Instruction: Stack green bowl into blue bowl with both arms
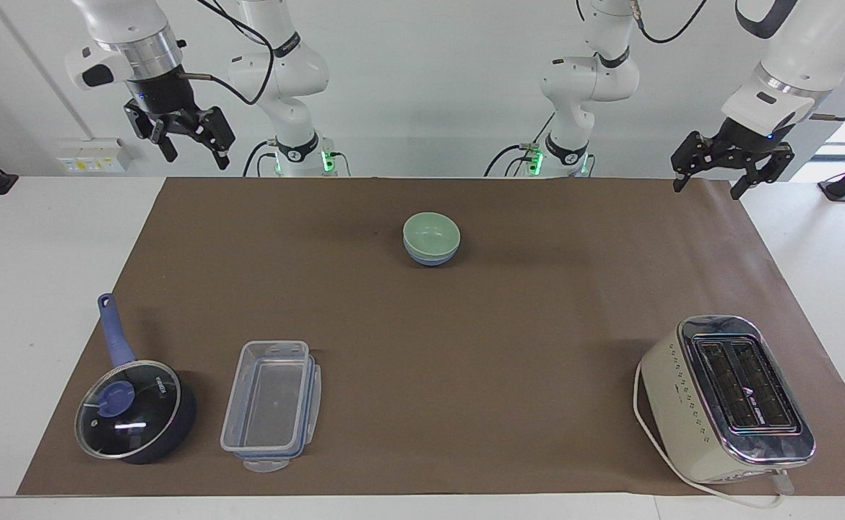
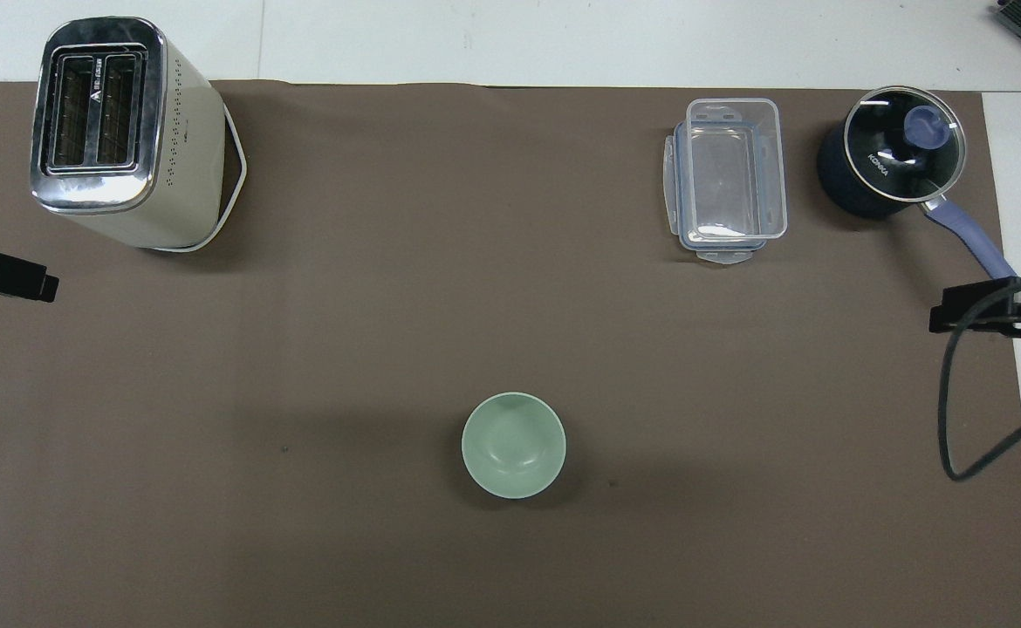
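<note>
Centre frame, green bowl (image 1: pixel 431 233) sits nested in blue bowl (image 1: pixel 430 256); left gripper (image 1: pixel 708 177) and right gripper (image 1: pixel 193 149) hang open, empty, in the upper corners.

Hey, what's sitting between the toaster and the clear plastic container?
Nothing: between the toaster and the container only bare brown mat, clearest in the overhead view.

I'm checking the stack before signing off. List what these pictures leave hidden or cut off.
- Overhead view: the blue bowl is entirely covered by the green bowl nested in it; only the facing view shows its rim.
- Overhead view: the left gripper and right gripper are cut off by the side edges.
- Facing view: both arms' upper links run past the top edge.
</note>
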You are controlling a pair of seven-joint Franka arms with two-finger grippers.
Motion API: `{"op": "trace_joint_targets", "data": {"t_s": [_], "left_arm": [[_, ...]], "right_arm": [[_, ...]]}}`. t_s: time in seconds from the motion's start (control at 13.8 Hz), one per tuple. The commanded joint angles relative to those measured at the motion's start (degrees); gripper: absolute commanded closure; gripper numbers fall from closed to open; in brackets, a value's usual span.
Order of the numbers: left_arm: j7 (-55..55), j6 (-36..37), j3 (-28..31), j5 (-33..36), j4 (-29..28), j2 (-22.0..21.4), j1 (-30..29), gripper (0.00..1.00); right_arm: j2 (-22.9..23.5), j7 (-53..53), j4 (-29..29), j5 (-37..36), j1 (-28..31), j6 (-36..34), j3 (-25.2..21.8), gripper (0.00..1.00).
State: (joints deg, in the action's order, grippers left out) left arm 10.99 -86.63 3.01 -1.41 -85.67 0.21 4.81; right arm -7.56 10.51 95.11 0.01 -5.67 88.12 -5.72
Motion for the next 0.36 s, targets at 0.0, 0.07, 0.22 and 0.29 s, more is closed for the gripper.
{"op": "trace_joint_targets", "data": {"t_s": [0.0, 0.07, 0.22, 0.29], "left_arm": [[0.3, 0.1, 0.0, -0.3, -0.5, -0.7, -0.7, 0.0], [0.3, 0.3, 0.1, -0.2, -0.5, -0.7, -0.8, 0.0], [0.3, 0.8, 0.1, -0.2, -0.6, -0.8, -0.7, 0.0], [0.3, 0.7, 0.1, -0.1, -0.6, -0.8, -0.6, 0.0]], "right_arm": [[-0.7, -4.6, 2.6, -1.2, 0.3, 1.3, 0.3, 0.0], [-0.7, -4.8, 2.5, -1.2, 0.3, 1.4, 0.3, 0.0], [-0.7, -5.1, 2.5, -1.3, 0.3, 1.3, 0.4, 0.0], [-0.6, -6.0, 2.4, -1.3, 0.3, 1.3, 0.3, 0.0]]}}
